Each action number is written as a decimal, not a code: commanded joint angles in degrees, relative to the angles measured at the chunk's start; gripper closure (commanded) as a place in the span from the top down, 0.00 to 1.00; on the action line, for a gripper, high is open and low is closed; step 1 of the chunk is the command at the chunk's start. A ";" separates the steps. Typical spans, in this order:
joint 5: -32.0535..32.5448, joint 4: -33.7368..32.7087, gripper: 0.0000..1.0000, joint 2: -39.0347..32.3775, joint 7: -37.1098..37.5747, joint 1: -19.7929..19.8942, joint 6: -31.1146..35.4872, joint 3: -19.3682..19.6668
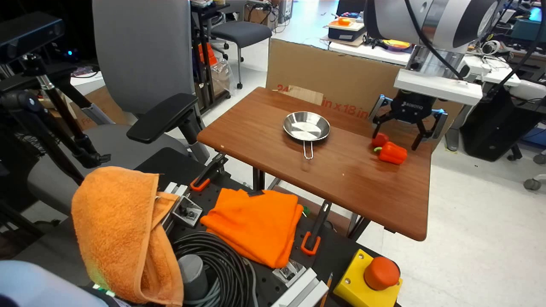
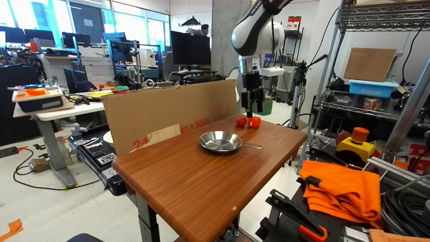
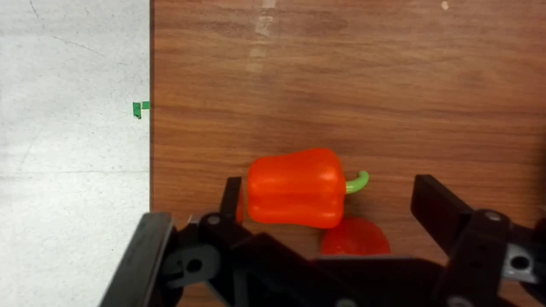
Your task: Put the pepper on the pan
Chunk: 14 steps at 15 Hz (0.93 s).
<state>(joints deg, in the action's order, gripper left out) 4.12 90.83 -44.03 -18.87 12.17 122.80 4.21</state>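
Fingers spread wide, I hold my gripper unclenched, close to the orange-red pepper. It lies on its side on the brown table, showing between my fingers in the wrist view. Just beside it sits a round red piece; whether they touch, I cannot tell. Well apart on the same table, the silver pan stands bowl upward. Beyond the table's edge lies a folded orange cloth.

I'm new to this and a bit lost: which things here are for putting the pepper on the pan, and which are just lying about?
For the job:
pepper
pan
gripper, open

Just lying about, it seems:
red piece beside the pepper
folded cloth
towel
cable coil
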 commanded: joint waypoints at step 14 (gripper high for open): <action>-0.66 0.35 0.74 1.28 0.33 2.28 -0.31 -0.18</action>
<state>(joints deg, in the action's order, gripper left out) 4.02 90.98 -43.42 -18.75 13.95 122.80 4.26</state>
